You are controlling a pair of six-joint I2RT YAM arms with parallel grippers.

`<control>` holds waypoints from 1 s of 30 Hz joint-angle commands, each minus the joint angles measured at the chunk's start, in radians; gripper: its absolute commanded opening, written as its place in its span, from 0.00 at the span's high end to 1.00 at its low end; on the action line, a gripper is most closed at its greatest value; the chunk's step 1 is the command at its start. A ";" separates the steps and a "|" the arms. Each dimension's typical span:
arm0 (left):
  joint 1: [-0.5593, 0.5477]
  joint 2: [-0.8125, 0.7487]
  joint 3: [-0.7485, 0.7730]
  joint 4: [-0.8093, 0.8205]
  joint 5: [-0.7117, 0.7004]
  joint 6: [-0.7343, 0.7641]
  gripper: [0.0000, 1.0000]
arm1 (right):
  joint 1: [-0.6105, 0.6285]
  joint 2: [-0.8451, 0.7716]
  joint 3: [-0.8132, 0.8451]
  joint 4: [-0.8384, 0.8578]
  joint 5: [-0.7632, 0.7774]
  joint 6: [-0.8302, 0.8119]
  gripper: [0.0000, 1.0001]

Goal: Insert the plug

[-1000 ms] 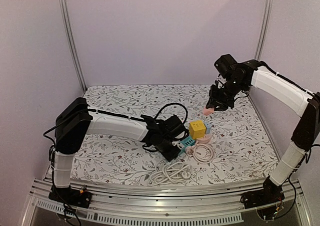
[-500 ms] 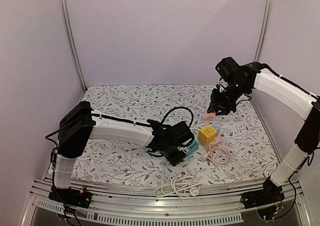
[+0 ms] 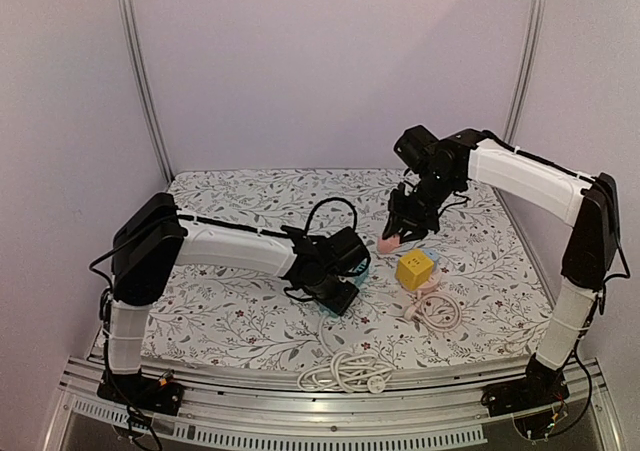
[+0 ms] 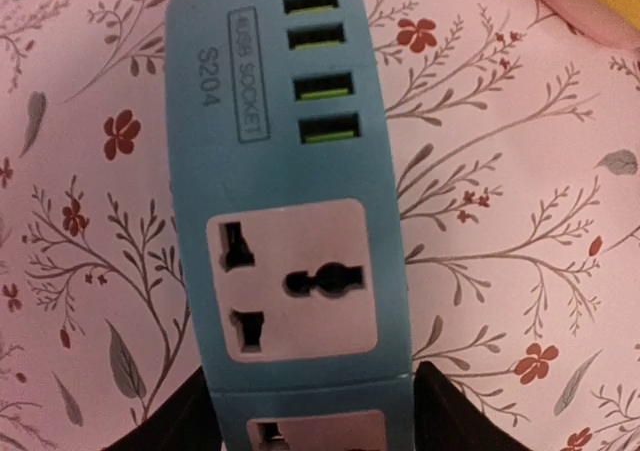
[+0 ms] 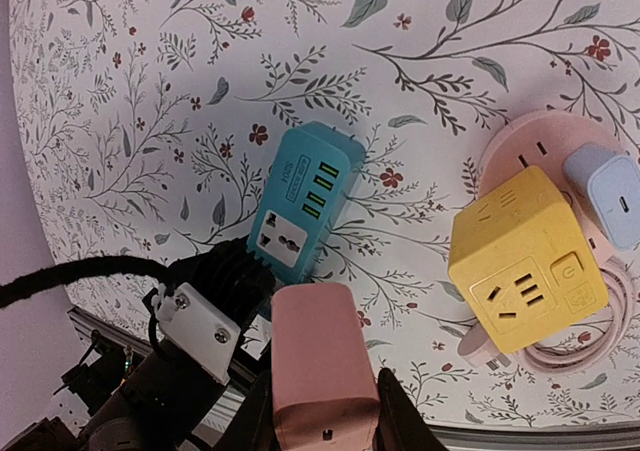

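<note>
The floral table [image 3: 220,316] carries everything. The left arm [image 3: 230,251] stretches from 9 o'clock to the middle. The fingers of its gripper [image 4: 315,426] flank one end of the blue strip [image 4: 290,221]; I cannot tell whether they press it or stand just off it. The right arm [image 3: 520,176] bends in from 3 o'clock, its gripper [image 5: 325,411] clamped on the pink plug [image 5: 312,351]. The plug hangs above the cloth at 11 o'clock of the yellow cube [image 3: 415,269], apart from every socket. A white cable [image 3: 345,371] lies coiled at 6 o'clock by the near edge. The strip lies flat, sockets up, at 9 o'clock of the cube. A pale blue charger [image 5: 608,196] sits beside the cube on a pink base [image 5: 530,141].
</note>
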 commanded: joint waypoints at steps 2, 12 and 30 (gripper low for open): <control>0.012 -0.083 -0.062 0.063 0.103 -0.072 0.06 | 0.020 0.044 0.031 -0.003 -0.046 0.034 1.00; 0.087 -0.359 -0.235 0.116 0.077 -0.151 0.01 | 0.052 0.122 0.102 -0.009 -0.088 0.068 1.00; 0.223 -1.007 -0.670 -0.033 -0.195 -0.002 0.00 | 0.140 0.260 0.224 -0.045 -0.061 0.335 1.00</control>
